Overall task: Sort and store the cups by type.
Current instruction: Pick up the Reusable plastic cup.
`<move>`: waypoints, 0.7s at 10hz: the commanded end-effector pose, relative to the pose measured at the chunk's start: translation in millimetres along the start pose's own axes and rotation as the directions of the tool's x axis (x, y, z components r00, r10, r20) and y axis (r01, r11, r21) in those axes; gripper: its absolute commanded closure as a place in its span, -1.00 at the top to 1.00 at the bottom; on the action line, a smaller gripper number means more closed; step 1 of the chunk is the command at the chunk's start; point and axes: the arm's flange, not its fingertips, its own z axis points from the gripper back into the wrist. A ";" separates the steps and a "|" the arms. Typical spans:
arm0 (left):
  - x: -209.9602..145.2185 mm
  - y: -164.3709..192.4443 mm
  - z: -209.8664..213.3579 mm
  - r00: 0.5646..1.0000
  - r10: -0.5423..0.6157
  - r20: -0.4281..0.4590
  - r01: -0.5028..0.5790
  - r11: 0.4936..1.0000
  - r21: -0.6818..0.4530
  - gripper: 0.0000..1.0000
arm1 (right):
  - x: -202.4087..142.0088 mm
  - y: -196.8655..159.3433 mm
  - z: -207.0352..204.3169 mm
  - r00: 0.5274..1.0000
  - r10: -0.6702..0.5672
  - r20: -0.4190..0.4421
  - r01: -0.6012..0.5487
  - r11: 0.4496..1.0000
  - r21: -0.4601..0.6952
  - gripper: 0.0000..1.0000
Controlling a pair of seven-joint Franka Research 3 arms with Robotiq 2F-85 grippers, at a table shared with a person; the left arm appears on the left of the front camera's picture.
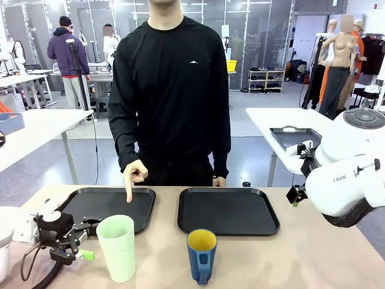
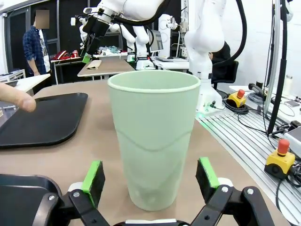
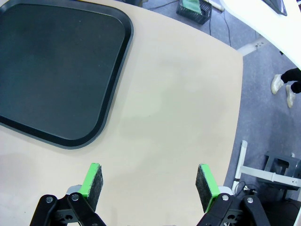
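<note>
A: Two cups stood along the table's (image 1: 313,253) near edge, as we saw it. The mint-green tumbler (image 1: 117,247) was left of the middle. The blue mug (image 1: 201,256) was about at the middle, with its handle toward that edge.

B: And the left gripper (image 1: 90,239)? From the front we made out only one green pad beside the tumbler, and the arm behind it was cut off at the picture's corner.

A: Its wrist camera settled that for us. The left gripper (image 2: 151,176) was spread wide, with a pad (image 2: 94,181) on either side of the mint-green tumbler (image 2: 153,141), low down. There was a gap on both sides, so it gripped nothing.

B: In the front view the right gripper (image 1: 296,195) was small and side-on near the table's right edge. We couldn't read its jaws there.

A: From its own wrist we saw the right gripper (image 3: 150,181) wide apart and empty. It hung over bare table beside the right tray (image 3: 51,70), which the picture's edge cut off.

B: The person's hand (image 1: 135,174) pointed a finger down at the left tray (image 1: 102,208). We couldn't tell whether it touched.
</note>
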 end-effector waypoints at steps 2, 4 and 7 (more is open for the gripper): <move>-5.3 17.7 -20.5 1.000 0.028 0.005 -0.028 0.999 -0.024 1.00 | -0.6 0.1 -0.8 1.000 0.001 -0.001 -0.001 1.000 0.000 1.00; -9.5 20.5 -31.9 1.000 0.021 0.011 -0.020 0.999 -0.040 1.00 | -0.6 0.1 -0.8 1.000 0.001 -0.001 -0.001 1.000 0.000 1.00; -13.5 25.3 -48.0 0.999 0.032 0.025 -0.030 0.996 -0.083 1.00 | -0.6 0.1 -0.8 1.000 0.001 -0.001 -0.001 1.000 0.000 1.00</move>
